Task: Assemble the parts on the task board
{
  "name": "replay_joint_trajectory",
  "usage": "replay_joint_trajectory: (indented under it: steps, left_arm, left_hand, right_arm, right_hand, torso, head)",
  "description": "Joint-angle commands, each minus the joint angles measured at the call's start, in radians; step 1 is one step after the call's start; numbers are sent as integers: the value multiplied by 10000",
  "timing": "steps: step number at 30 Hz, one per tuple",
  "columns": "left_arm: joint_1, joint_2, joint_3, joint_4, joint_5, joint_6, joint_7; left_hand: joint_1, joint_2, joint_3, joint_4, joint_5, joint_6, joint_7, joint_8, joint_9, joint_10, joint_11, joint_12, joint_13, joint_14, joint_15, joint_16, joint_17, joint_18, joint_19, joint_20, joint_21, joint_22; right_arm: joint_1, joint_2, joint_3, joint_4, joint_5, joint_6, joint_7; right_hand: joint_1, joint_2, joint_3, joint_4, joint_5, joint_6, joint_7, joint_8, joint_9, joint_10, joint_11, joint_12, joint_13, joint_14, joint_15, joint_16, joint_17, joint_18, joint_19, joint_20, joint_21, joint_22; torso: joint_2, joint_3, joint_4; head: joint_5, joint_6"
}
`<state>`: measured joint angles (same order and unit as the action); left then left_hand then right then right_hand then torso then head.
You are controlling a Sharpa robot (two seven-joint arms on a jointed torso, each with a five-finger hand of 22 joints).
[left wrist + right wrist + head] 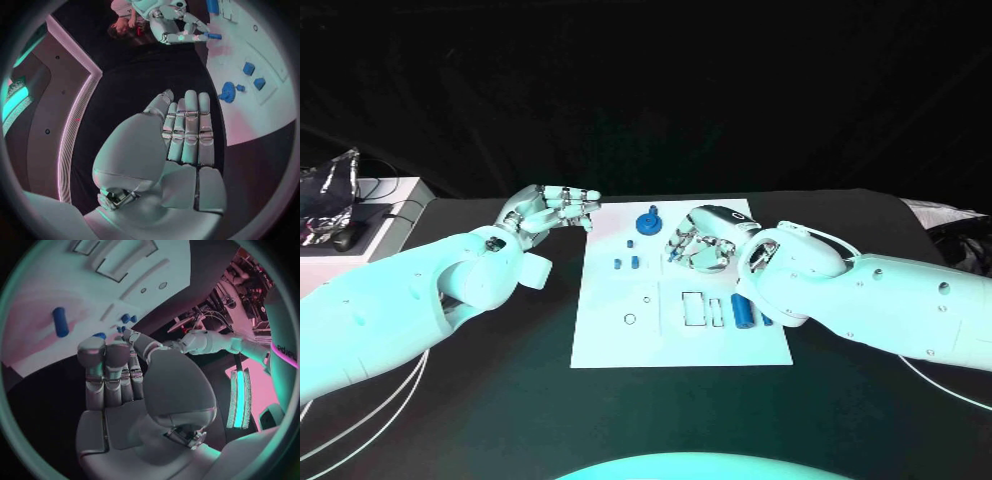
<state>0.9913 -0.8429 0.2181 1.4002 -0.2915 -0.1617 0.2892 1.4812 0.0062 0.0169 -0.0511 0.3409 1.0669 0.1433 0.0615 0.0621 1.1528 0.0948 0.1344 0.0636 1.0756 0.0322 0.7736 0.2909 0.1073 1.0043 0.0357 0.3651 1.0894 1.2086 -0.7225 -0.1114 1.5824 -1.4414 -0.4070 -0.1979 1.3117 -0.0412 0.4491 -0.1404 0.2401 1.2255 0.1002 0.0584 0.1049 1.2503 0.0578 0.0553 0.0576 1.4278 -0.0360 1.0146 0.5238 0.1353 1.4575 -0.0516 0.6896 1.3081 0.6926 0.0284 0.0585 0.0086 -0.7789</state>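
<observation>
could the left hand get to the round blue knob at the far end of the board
Probably yes. The left hand hovers empty beside the task board, and the black table between it and the round blue knob looks bare; the right hand sits past the knob.

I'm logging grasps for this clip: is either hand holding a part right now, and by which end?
The right hand is holding a small blue part in its fingertips. The left hand hovers off the task board with fingers straight and empty; the right hand hangs over the board, fingers curled on the part.
</observation>
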Motion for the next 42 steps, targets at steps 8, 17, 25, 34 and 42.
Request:
replay_joint_trajectory:
  steps: [8, 17, 25, 34, 42]
  left_arm:
    - [-12, 184, 11, -57, 140, -17, 91]
    - [-13, 225, 11, -65, 145, -15, 95]
    - [-12, 206, 11, -63, 146, 6, 94]
    - [-12, 195, 11, -61, 146, 44, 85]
    - [-12, 192, 11, -53, 146, 50, 84]
  left_hand:
    - [-29, 44, -1, -68, 22, 50, 18, 29, 15, 35, 25, -57, -9, 74, -11, -32, 9, -56, 11, -2, -29, 9]
    - [-51, 57, 14, -75, 20, 55, 15, 29, 15, 35, 23, -54, -8, 70, -9, -34, 16, -53, 19, 3, -56, 37]
    - [-51, 57, 14, -75, 20, 55, 15, 29, 15, 35, 23, -54, -8, 70, -9, -34, 16, -53, 19, 3, -56, 37]
    - [-74, 37, 11, -76, 18, 42, 14, 26, 14, 27, 25, -53, -9, 65, -6, -41, 20, -53, 29, 9, -101, 46]
    - [-74, 37, 11, -76, 18, 42, 14, 26, 14, 27, 25, -53, -9, 65, -6, -41, 20, -53, 29, 9, -101, 46]
  right_arm:
    - [-549, 862, -79, -300, -1739, 402, -295]
    - [-802, 1114, -105, -360, -2019, 577, -334]
    - [-842, 1070, -121, -366, -2378, 639, -458]
    - [-849, 1048, -136, -341, -2602, 874, -480]
    - [-851, 1119, -159, -422, -2676, 976, -468]
  right_hand:
    - [-85, 54, 32, -99, 60, -13, 87, 72, 587, 91, -26, 33, 13, -45, -44, 41, -34, 111, 381, -7, -350, 674]
    - [-94, 66, 41, -120, 72, -23, 91, 70, 579, 76, -20, 33, 13, -49, -40, 34, -48, 116, 419, -5, -490, 719]
    - [-100, 67, 37, -122, 50, -23, 90, 72, 579, 76, -20, 33, 13, -46, -40, 35, -51, 114, 431, -5, -496, 725]
    - [-100, 62, 38, -131, 43, -13, 88, 71, 580, 90, -24, 33, 13, -45, -42, 52, -48, 105, 461, -8, -474, 746]
    - [-100, 62, 38, -131, 43, -13, 88, 71, 580, 90, -24, 33, 13, -45, -42, 52, -48, 105, 461, -8, -474, 746]
  torso:
    - [-32, -12, 54]
    - [-27, -24, 52]
    - [-29, -15, 32]
    - [-27, -22, 32]
    - [-34, -25, 34]
  head:
    - [703, -291]
    - [955, -511]
    - [1087, -627]
    - [1111, -662]
    - [1152, -728]
